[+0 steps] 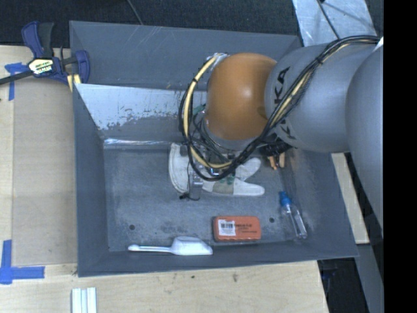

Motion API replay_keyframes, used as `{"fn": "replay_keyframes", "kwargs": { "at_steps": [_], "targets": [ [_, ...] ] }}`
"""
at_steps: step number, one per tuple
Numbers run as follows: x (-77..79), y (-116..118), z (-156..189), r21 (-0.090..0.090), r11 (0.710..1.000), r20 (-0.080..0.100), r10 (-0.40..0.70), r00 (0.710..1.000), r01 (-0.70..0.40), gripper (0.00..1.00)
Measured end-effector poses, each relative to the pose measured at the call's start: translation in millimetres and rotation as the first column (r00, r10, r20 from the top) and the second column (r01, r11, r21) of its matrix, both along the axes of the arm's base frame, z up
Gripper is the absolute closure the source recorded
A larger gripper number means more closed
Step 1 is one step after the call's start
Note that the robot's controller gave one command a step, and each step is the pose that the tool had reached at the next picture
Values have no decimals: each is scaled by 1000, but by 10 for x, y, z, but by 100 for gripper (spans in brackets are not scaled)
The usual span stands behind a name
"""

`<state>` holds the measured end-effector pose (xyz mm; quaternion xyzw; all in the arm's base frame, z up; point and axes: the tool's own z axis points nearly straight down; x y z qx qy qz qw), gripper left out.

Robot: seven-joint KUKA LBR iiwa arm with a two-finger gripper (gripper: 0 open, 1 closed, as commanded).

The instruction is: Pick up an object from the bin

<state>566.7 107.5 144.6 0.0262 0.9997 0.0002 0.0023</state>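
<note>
Nearest, along the front wall of the bin [91, 194], a white scoop [176, 247] lies flat, its thin handle pointing left and its bowl to the right. Just behind and to the right of it sits an orange block [236, 228] with a white barcode label at its left end, lying flat and apart from the scoop. Further right, near the right wall, a clear pen [292, 216] with a blue cap lies at a slant, blue end away from the front.

In the middle of the floor a white glove lies, its cuff end on the left and its fingers pointing right. The gripper [194, 191] comes down over it, its dark tip at the glove's near edge. The wrist above hides most of it, so I cannot tell whether it is open or closed, nor whether it grips anything.

Over it bulges the orange cover [238, 96], looped by yellow and black cables [189, 109]. Under the cover's right side a small orange-and-black thing [277, 155] peeps out; what it is I cannot tell. The grey arm [326, 96] runs off to the right, over the bin's far right corner
</note>
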Motion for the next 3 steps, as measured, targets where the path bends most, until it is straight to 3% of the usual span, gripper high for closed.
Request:
{"fn": "replay_keyframes", "kwargs": {
  "at_steps": [1,2,3],
  "targets": [
    [320,-391,-367,2,998,1,62,998,-62,0],
    [456,-673,-567,-4,999,-1,34,999,-34,0],
    [404,-546,-640,1,1000,-1,1,1000,-1,100]
  ]
}}
